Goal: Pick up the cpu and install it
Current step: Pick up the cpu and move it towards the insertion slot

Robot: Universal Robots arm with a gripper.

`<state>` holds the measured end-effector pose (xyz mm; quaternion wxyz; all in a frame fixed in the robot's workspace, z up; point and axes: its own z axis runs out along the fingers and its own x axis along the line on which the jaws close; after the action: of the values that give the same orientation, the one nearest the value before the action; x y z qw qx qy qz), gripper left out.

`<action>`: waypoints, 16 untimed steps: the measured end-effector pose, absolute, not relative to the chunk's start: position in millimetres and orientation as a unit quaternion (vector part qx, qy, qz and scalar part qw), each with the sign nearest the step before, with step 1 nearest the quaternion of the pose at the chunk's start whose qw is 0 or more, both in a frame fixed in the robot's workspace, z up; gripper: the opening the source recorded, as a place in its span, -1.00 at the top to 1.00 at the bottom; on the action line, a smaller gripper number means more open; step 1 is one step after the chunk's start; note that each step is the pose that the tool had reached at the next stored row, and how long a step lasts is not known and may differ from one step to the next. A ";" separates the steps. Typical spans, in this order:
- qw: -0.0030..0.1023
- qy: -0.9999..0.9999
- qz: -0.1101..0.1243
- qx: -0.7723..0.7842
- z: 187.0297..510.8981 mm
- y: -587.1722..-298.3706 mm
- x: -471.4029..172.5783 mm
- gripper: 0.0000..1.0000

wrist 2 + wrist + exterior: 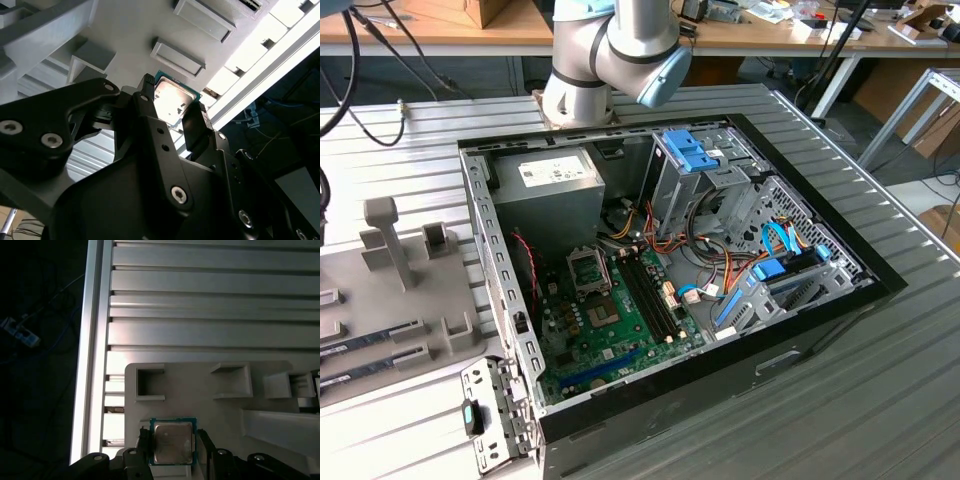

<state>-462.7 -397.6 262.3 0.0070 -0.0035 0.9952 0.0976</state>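
Note:
The cpu, a flat square chip with a silvery top and a thin green rim, sits between my gripper's two black fingers. One finger presses each of two opposite edges. In the second wrist view the cpu shines between the fingers of the gripper, just over the grey parts tray. The chip hangs above the tray. In the exterior view the green motherboard lies inside the open computer case, with its metal-framed socket near the power supply.
The grey tray has several square pockets and lies on a ribbed aluminium table close to the table's edge. The arm's base stands behind the case. Memory slots, cables and blue drive brackets crowd the case's inside.

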 end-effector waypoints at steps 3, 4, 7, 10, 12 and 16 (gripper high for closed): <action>0.007 0.995 0.099 -0.003 263.3 -397.6 -462.7 0.06; 0.007 0.995 0.100 -0.003 263.7 -397.6 -462.7 0.06; 0.007 0.995 0.102 -0.003 264.9 -397.6 -462.7 0.06; 0.007 0.995 0.104 -0.003 266.6 -397.6 -462.7 0.06; 0.007 0.994 0.105 -0.003 267.6 -397.6 -462.7 0.06; 0.007 0.994 0.108 -0.003 269.9 -397.6 -462.7 0.06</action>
<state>-462.7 -397.6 269.9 0.0069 -0.0034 0.9941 0.1084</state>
